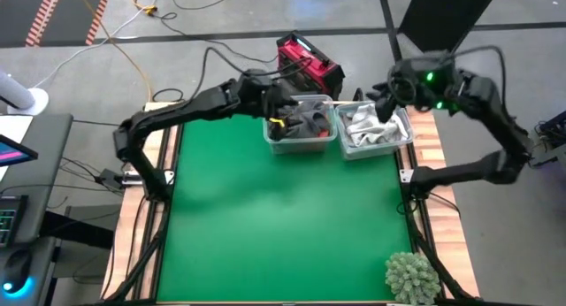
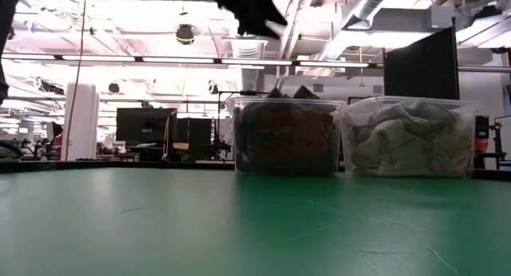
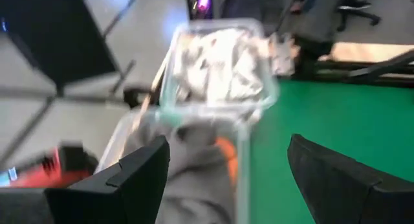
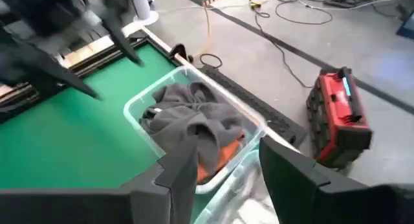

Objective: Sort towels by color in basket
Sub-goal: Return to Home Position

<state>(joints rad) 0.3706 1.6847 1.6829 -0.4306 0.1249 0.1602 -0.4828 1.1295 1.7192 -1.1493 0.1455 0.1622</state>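
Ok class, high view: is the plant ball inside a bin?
No, the plant ball sits by itself, well apart from the left bin and the right bin.

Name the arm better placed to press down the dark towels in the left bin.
Left, probably. The left gripper hangs open right over the left bin of dark towels; the right gripper is by the right bin.

Left pincer (image 3: 228, 146) spread wide; right pincer (image 4: 226, 151) parted; both arms outstretched.
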